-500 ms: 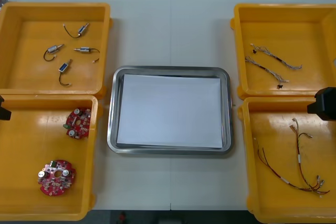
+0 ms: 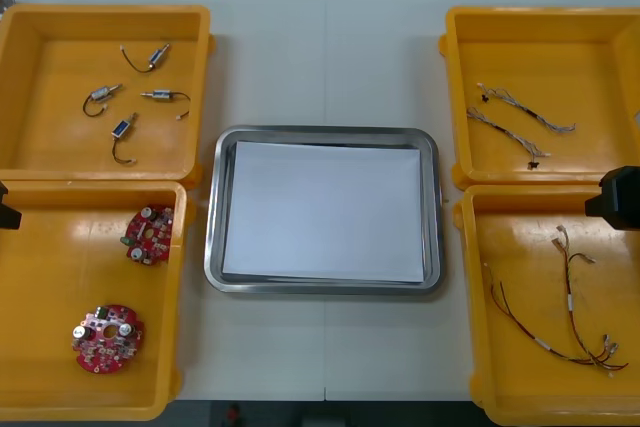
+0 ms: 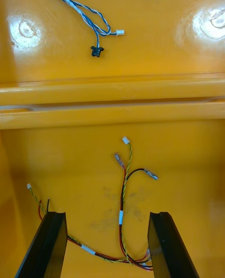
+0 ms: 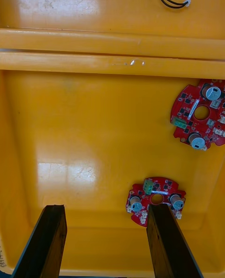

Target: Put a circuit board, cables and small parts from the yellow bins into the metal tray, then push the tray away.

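While both arms hang at the sides of the worktop (image 2: 325, 57), the left jaws stand open over the near left yellow bin (image 2: 40, 277). Two red circuit boards (image 2: 108, 336) lie there, one just beside a finger (image 4: 168, 245). The right jaws stand open over the near right bin (image 2: 520, 387), with red and yellow cables (image 3: 123, 203) between them. Small metal parts (image 2: 122, 129) lie in the far left bin (image 2: 50, 147). Blue and white cables (image 2: 510, 132) lie in the far right bin (image 2: 590, 77). The metal tray (image 2: 212, 247), white inside, sits in the middle.
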Available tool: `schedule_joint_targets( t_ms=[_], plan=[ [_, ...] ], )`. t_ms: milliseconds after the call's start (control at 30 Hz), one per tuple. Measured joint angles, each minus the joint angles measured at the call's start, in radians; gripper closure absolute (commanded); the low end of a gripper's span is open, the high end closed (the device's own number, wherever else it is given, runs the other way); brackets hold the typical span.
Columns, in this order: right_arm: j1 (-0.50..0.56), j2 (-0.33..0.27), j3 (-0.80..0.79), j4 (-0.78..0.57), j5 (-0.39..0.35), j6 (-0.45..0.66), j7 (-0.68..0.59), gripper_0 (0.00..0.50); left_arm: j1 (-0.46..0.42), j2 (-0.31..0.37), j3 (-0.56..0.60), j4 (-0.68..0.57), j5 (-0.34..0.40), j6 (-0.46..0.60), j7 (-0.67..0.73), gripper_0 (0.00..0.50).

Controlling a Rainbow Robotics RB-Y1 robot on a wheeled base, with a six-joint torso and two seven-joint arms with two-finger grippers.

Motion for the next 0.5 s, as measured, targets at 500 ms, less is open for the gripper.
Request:
schedule_joint_targets(
  t_ms=[500],
  plan=[
    [0.000, 0.000, 0.000, 0.000, 0.000, 0.000, 0.000, 0.000, 0.000, 0.000, 0.000, 0.000, 0.000, 0.000, 0.000, 0.000]
  ],
)
